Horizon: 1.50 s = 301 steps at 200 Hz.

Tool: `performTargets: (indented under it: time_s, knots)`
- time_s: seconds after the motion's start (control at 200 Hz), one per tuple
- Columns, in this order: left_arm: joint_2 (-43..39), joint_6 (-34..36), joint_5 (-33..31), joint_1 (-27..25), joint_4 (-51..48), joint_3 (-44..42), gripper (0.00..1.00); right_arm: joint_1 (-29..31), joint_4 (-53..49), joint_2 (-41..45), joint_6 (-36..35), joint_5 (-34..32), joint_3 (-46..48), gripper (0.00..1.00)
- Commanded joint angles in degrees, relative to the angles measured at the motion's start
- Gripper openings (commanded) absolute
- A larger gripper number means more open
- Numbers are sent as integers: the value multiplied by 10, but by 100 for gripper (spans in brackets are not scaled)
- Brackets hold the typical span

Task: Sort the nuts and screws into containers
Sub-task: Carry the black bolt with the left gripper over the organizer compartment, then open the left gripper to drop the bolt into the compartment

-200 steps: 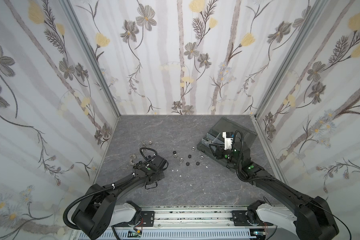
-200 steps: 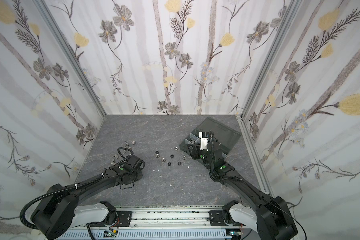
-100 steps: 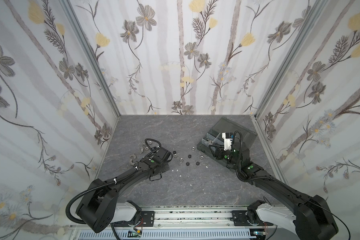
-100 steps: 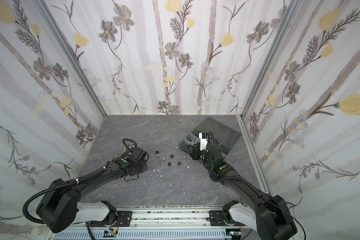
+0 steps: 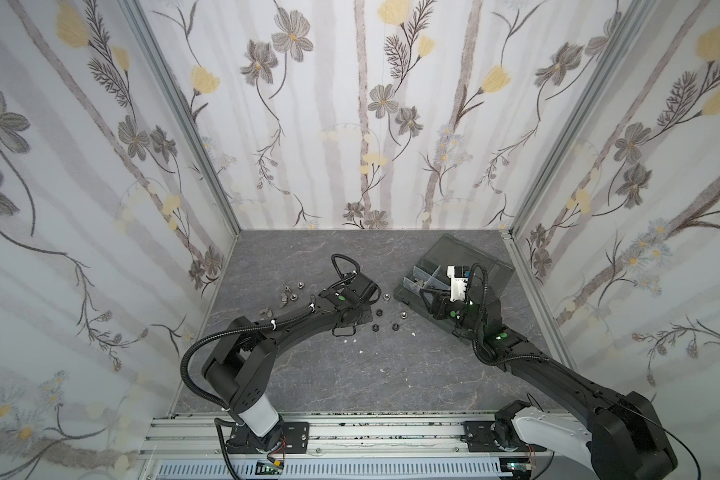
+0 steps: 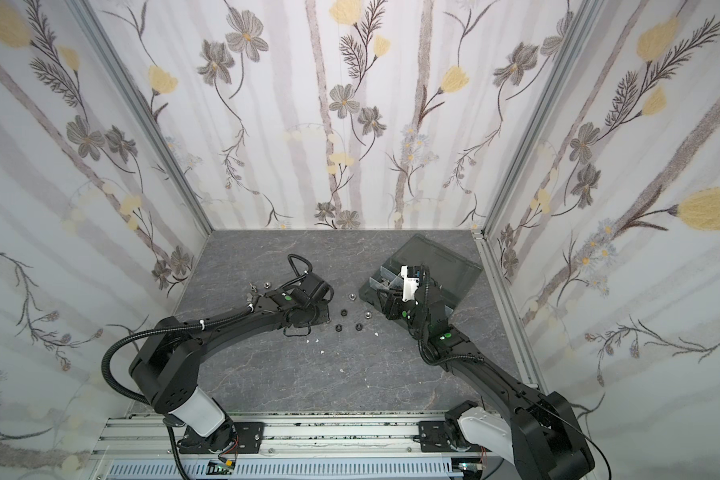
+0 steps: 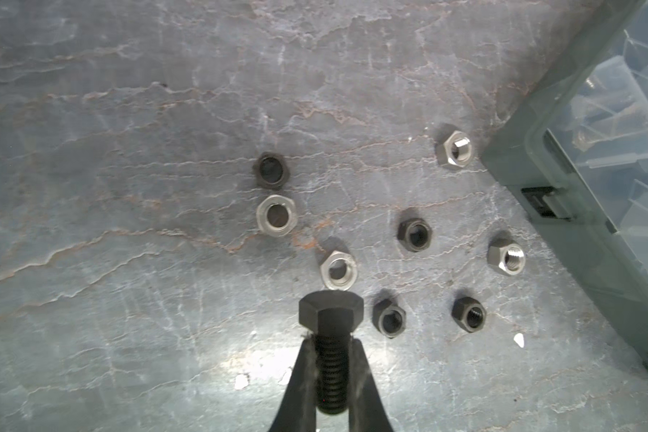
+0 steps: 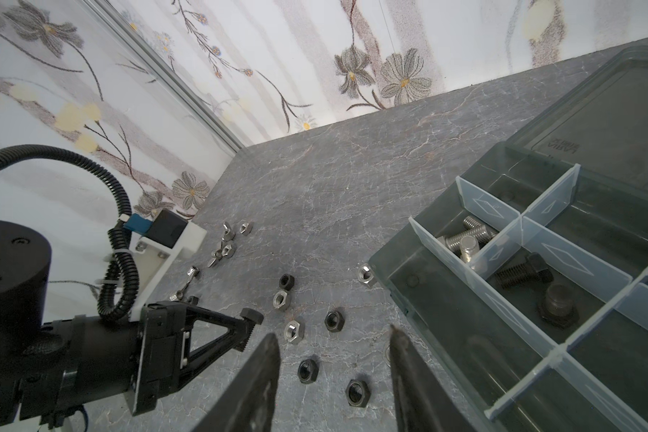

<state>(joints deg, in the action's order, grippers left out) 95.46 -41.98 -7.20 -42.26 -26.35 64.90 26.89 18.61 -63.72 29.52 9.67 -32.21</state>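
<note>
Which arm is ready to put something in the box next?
Probably the left. The left tool is shut on a black screw, close beside the box. The right tool hangs open and empty above loose nuts.

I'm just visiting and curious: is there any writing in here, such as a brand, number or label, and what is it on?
organizer box lid: one short moulded mark near its edge, too small and blurred to read.
dividers: only diamond outlines, no words.
Nothing else in any view carries legible text.
</note>
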Motion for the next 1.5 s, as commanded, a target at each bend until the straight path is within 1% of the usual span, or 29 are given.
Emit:
performTargets:
  time_s: [0.0, 0.095, 0.12, 0.315, 0.555, 0.684, 0.819, 1.004, 1.254, 1.379, 1.499]
  knots:
    - [30, 10, 5, -10, 18, 43, 1, -3, 25, 3, 8, -6, 4, 49]
    - [69, 14, 12, -23, 18, 88, 1, -10, 36, 5, 20, 8, 9, 49]
    - [80, 15, 15, -27, 18, 116, 0, -13, 40, 5, 23, 12, 12, 49]
    - [162, 26, 35, -51, 6, 236, 0, -42, 65, 37, 55, 22, 38, 49]
    - [247, 30, 65, -67, -2, 367, 0, -90, 83, 120, 97, -22, 91, 49]
    - [291, 35, 80, -73, -8, 435, 0, -112, 99, 139, 126, -21, 113, 49]
    - [334, 42, 98, -80, -8, 496, 0, -121, 113, 144, 138, -17, 124, 48]
    - [385, 42, 115, -84, -10, 558, 0, -124, 125, 150, 144, -17, 132, 49]
    - [444, 45, 116, -86, -48, 653, 0, -127, 131, 154, 148, -17, 137, 49]
    - [452, 46, 114, -86, -50, 662, 0, -127, 130, 154, 147, -17, 137, 49]
    - [454, 47, 107, -84, -55, 662, 3, -127, 130, 154, 146, -18, 137, 49]
